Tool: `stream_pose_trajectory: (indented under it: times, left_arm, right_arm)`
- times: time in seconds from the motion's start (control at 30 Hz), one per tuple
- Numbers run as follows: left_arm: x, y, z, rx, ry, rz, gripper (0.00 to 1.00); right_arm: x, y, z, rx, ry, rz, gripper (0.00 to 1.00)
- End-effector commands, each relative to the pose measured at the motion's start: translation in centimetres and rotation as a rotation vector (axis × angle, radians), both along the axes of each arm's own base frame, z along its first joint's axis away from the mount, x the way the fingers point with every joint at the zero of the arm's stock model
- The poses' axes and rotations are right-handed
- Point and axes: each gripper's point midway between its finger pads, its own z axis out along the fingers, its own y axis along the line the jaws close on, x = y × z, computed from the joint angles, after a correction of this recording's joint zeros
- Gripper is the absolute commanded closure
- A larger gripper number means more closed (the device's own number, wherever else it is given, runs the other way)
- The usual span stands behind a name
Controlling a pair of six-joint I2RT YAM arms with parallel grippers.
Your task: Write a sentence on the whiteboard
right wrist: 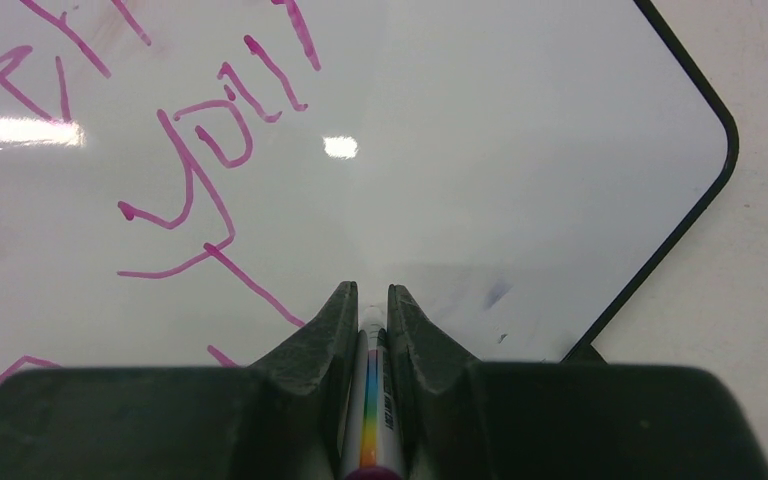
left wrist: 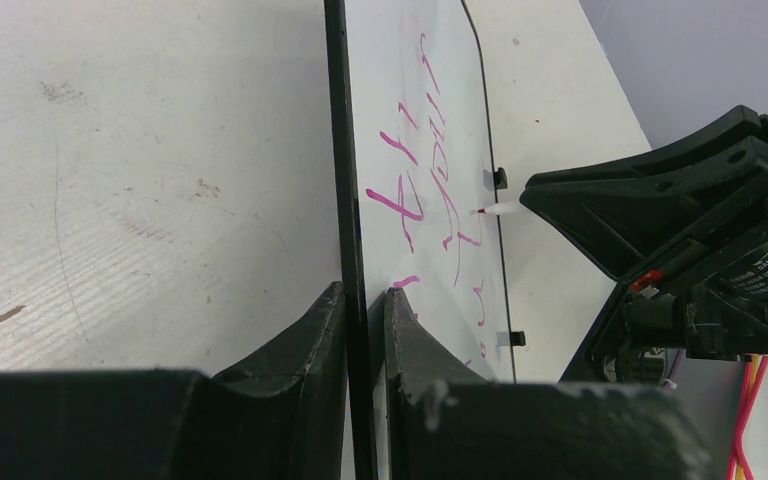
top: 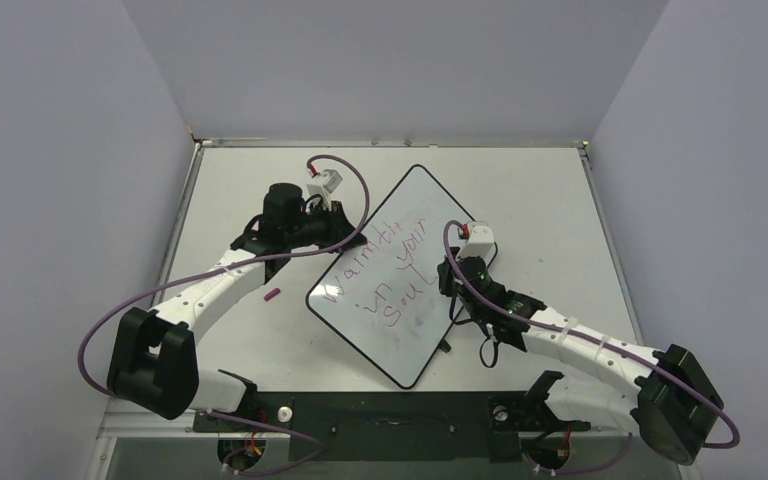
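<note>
The left gripper (left wrist: 364,300) clamps the whiteboard (left wrist: 380,80) by its thin rim (stiff, glossy, probably slippery); the right gripper (right wrist: 370,300) pinches the marker (right wrist: 371,420) beside the sentence (right wrist: 200,170).

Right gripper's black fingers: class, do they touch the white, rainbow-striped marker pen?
Touching. The right wrist view shows the right gripper closed on the white, rainbow-striped marker pen, both fingers against its sides.

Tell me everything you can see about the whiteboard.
The whiteboard is glossy white with a thin black rim and rounded corners, held tilted and diagonally over the table. Its pink sentence, in three lines, reads roughly "Warmth in your soul". The left claw is clamped on one long edge; the right claw holds a marker at the opposite edge.
</note>
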Motion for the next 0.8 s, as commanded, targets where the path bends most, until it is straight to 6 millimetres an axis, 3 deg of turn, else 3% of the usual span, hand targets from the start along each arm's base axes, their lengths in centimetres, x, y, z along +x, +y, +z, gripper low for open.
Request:
stream_pose_trajectory:
  times: [0.0,0.13,0.37,0.53,0.77]
  left_arm:
    - [1.8,0.8,2.2,0.027,-0.160,0.031,1.00]
    - [1.8,0.8,2.2,0.028,-0.161,0.031,1.00]
    - [1.9,0.8,2.1,0.026,-0.156,0.030,1.00]
    - [2.0,0.8,1.8,0.030,-0.150,0.036,1.00]
    - [2.3,0.9,1.8,0.031,-0.149,0.057,1.00]
  right_arm:
    - [1.3,1.0,2.8,0.015,-0.045,0.022,1.00]
    - [1.4,1.1,4.6,0.024,-0.068,0.029,1.00]
    - [0.2,-0.7,7.9,0.062,-0.122,0.006,1.00]
    - [-0.6,-1.9,8.5,0.079,-0.142,-0.015,1.00]
    - [-1.0,-2.6,7.7,0.073,-0.137,-0.028,1.00]
